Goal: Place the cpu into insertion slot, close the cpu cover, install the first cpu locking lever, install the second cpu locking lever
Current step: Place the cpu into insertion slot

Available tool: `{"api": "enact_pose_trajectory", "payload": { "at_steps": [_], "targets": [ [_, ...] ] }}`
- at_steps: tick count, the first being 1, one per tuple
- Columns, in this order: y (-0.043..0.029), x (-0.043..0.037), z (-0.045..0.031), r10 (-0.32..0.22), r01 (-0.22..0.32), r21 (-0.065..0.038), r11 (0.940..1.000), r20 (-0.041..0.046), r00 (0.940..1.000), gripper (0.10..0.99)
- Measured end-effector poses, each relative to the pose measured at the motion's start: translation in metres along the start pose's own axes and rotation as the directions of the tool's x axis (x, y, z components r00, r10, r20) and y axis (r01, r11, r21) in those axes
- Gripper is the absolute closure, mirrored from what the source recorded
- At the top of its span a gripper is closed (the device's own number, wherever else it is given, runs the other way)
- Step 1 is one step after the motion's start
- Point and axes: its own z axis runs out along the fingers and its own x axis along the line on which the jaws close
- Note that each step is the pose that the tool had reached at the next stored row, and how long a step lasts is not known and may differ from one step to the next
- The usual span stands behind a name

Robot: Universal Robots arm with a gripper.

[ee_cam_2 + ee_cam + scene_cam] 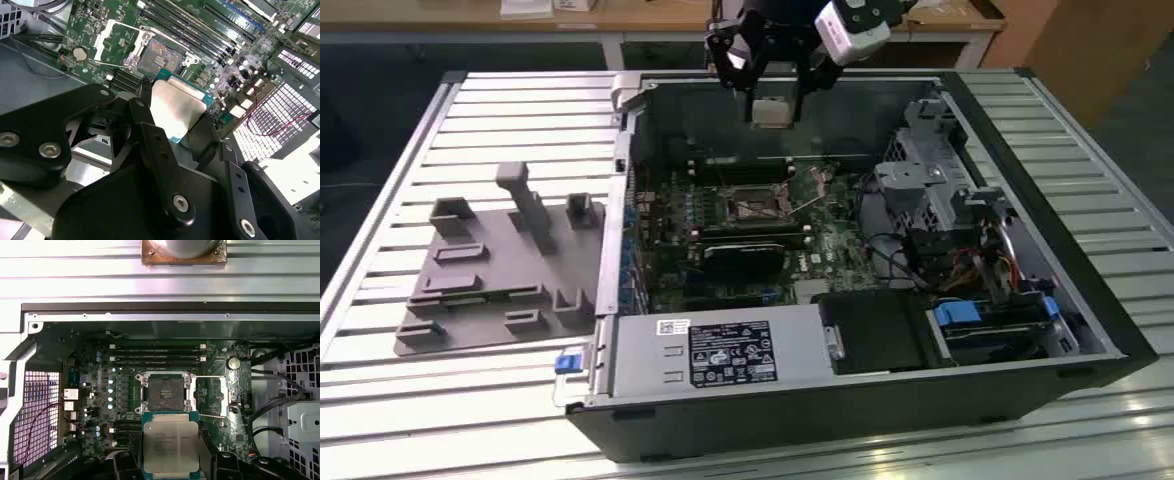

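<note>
My gripper (771, 100) hangs above the far side of the open computer case, shut on the cpu (773, 111). In both wrist views the cpu (170, 446) (176, 107) is a flat square chip with a silver-grey top and a green edge, held between the black fingers (146, 107). The insertion slot (164, 392) (159, 56) (750, 206) on the green motherboard stands bare, below the chip. The cpu cover (215, 394) (113, 41) is swung open beside the slot. A thin locking lever (214, 415) sticks out next to it.
Memory slots (155, 355) run along both sides of the socket. A power supply (720, 352) fills the case's near end, with drive bays and cables (961, 220) at the exterior view's right. A grey fixture plate (494, 270) lies on the slatted table at the exterior view's left.
</note>
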Motion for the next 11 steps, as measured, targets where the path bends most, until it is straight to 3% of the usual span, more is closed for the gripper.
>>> {"api": "enact_pose_trajectory", "payload": {
  "at_steps": [11],
  "targets": [
    [0.0000,0.0000,0.0000,0.000,0.000,0.000,1.0000,0.0000,1.0000,0.549]
  ]
}}
